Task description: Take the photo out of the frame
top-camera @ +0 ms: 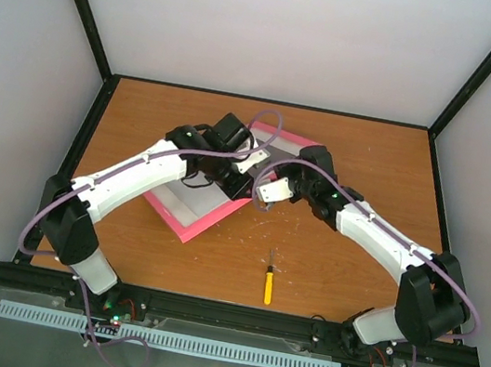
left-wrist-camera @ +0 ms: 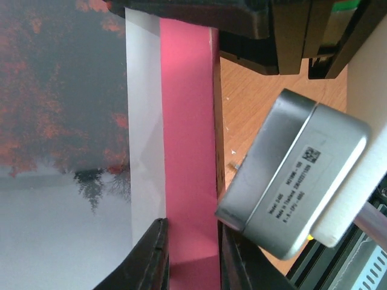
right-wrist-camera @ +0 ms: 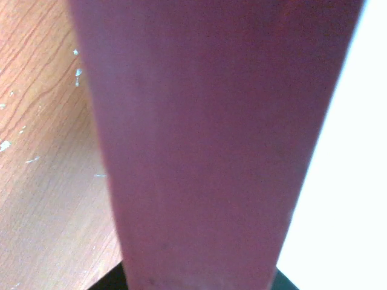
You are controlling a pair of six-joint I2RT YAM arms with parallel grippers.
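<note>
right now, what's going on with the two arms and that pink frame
Both arms are bent over the pink frame held up above the wooden table. The left gripper has its jaws closed on one pink border strip. The right gripper is so close to the frame that its wrist view shows mostly pink, so its grip can't be judged. The photo is still inside, bordered by a white mat. A yellow-handled screwdriver lies untouched nearer the bases.

Top external: high, behind near edge of table [top-camera: 355,258], facing down and forward, whole tabletop covered. Left wrist: close, looking down onto frame [left-wrist-camera: 190,151] rail. Right wrist: near-contact, blurred, pink rail fills view. All three share frame, table wood.
</note>
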